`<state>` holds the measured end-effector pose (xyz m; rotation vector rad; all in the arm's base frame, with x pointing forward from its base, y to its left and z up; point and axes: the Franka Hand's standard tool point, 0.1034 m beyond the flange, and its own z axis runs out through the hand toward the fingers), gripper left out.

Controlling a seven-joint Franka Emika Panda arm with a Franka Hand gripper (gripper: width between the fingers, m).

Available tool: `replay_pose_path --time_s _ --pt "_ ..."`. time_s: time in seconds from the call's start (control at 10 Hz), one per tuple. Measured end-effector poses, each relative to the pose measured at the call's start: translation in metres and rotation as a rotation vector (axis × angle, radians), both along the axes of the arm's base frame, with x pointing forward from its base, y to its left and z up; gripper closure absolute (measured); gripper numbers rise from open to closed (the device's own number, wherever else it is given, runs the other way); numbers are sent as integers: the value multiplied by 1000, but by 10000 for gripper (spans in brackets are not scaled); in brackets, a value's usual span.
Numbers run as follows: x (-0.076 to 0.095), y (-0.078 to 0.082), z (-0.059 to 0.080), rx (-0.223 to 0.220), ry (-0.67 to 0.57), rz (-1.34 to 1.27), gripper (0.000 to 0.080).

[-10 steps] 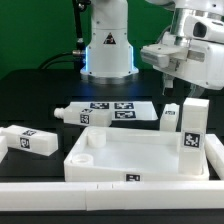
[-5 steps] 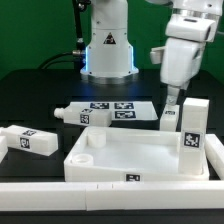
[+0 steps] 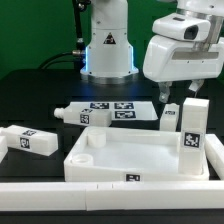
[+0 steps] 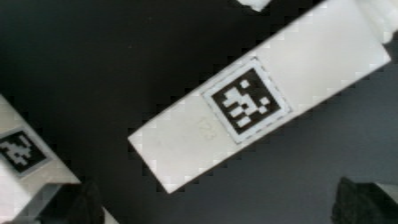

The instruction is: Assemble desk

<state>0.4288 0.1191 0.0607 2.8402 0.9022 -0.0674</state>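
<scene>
The white desk top (image 3: 130, 152) lies rim up at the front middle. One tagged leg (image 3: 192, 126) stands upright at its right corner. A second leg (image 3: 170, 117) lies flat just behind it. Two more legs lie flat, one at the left (image 3: 28, 140) and one by the marker board (image 3: 74, 113). My gripper (image 3: 163, 96) hangs above the second leg, not touching it. In the wrist view a long white leg with a tag (image 4: 240, 100) lies below the open gripper (image 4: 214, 205). Dark fingertips (image 4: 57, 200) show at both sides with nothing between them.
The marker board (image 3: 116, 108) lies flat behind the desk top. The white robot base with a blue light (image 3: 107, 45) stands at the back. A white rail (image 3: 100, 196) runs along the front edge. A second tagged white piece (image 4: 18, 150) shows at the wrist view's edge.
The hand has turned but barely shifted, staying over the legs at the exterior view's right. The desk parts have not moved.
</scene>
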Motion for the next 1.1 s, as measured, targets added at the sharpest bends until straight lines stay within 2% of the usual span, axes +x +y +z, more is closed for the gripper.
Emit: replay_pose_path --time_s 0.1,0.3,0.5,0.7,0.9,1.0,1.1 --pt "1 -2 0 8 -1 -106 150" --pt "20 -13 -2 48 3 -454 150" --pt "14 -17 -12 85 41 -748 150" --pt "14 -11 -11 86 30 -832 150" --pt "12 -14 -11 75 54 -832 150" --pt "13 -19 -11 100 98 -870 150" --pt "10 -23 -9 101 183 -896 150"
